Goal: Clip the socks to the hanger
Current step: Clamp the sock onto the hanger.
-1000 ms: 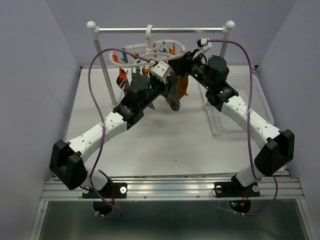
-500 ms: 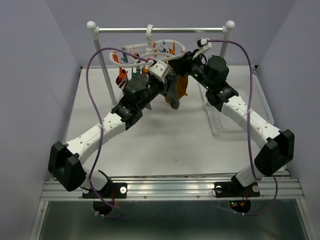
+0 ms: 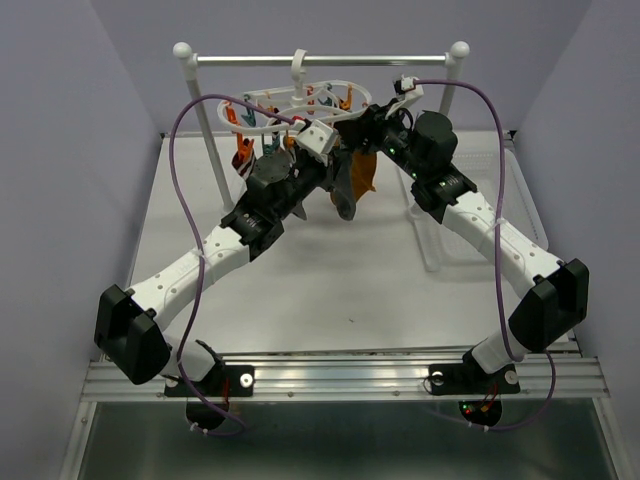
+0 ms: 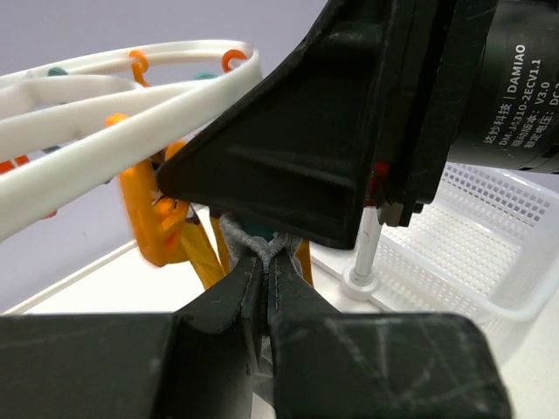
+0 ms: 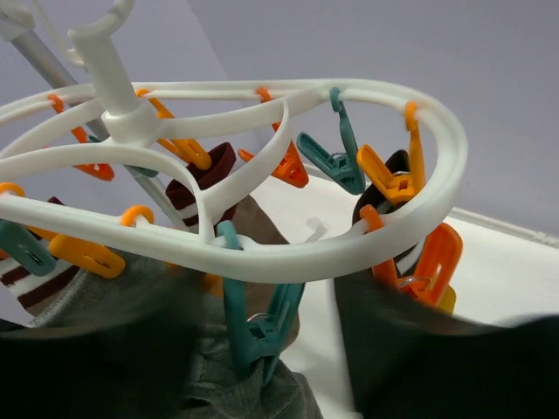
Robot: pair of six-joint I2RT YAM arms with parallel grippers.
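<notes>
The white oval hanger (image 3: 300, 100) hangs by its hook from the rail, and its ring (image 5: 349, 244) carries orange and teal clips. Several socks hang clipped beneath it: a grey sock (image 3: 343, 195), a mustard one (image 3: 365, 175) and a dark one with a striped cuff (image 5: 196, 183). A teal clip (image 5: 262, 327) bites the top edge of the grey sock (image 5: 236, 393). My right gripper (image 5: 275, 305) straddles this clip, open, with table showing between the clip and its right finger. Just below, my left gripper (image 4: 265, 253) is shut on a fold of the grey sock (image 4: 253, 240).
The silver rail (image 3: 320, 60) spans two white posts at the back of the table. A white plastic basket (image 4: 472, 236) stands at the right beside one post's base (image 4: 362, 275). Both arms meet under the hanger's right half.
My right gripper's jaws have spread a little around the teal clip. My left arm has crept slightly toward the hanger, still holding the grey sock.
</notes>
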